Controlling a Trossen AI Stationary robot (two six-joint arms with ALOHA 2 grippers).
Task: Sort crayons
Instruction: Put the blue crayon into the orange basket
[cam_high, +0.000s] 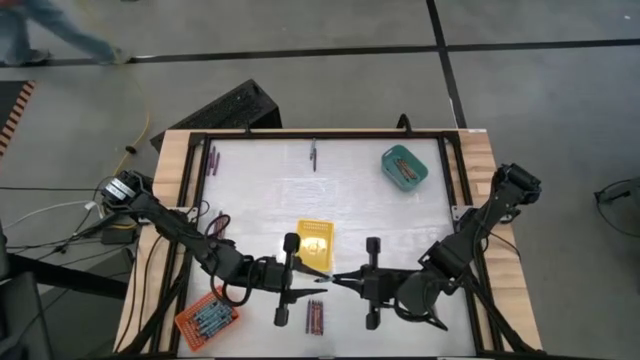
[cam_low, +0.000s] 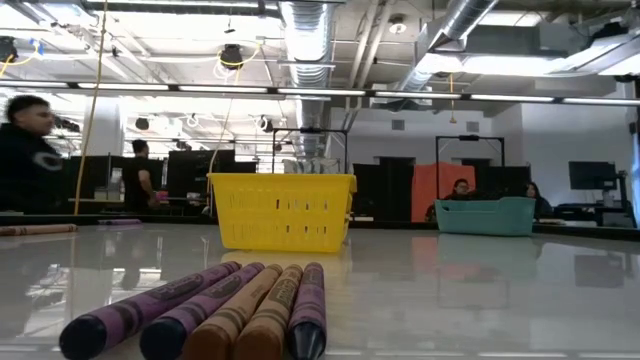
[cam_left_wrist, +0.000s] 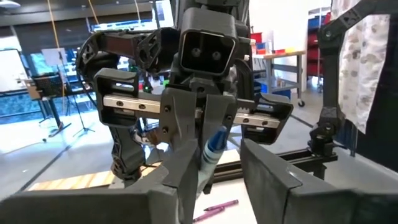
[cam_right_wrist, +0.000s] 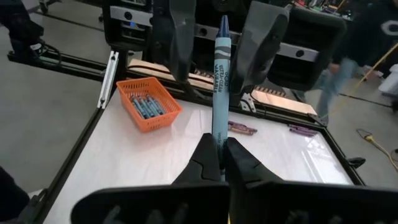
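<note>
We're looking at a blue crayon (cam_right_wrist: 220, 81) being held up in the air between the two grippers, near the front edge of the table (cam_high: 370, 200). The right gripper (cam_right_wrist: 217, 163) is pinching its lower end with both fingers squeezed tight on it, and the crayon is sticking straight out from those fingertips toward the other arm. Its far tip is sitting right in the gap between the left gripper's (cam_high: 322, 276) two fingers. In the right wrist view those left fingers are standing a little apart on either side of the tip, so we aren't seeing them clamped on it. In the high view the two grippers are meeting nose to nose just in front of the yellow tray (cam_high: 315, 238).

Below them, a small bunch of purple and brownish crayons (cam_low: 215, 308) is lying side by side on the table at the front edge. The orange tray (cam_right_wrist: 148, 102) is sitting at the front left corner with several bluish crayons in it. The teal tray (cam_high: 404, 167) is sitting toward the back right with reddish crayons inside. A couple of loose crayons are lying along the back edge too. People are showing in the room behind.
</note>
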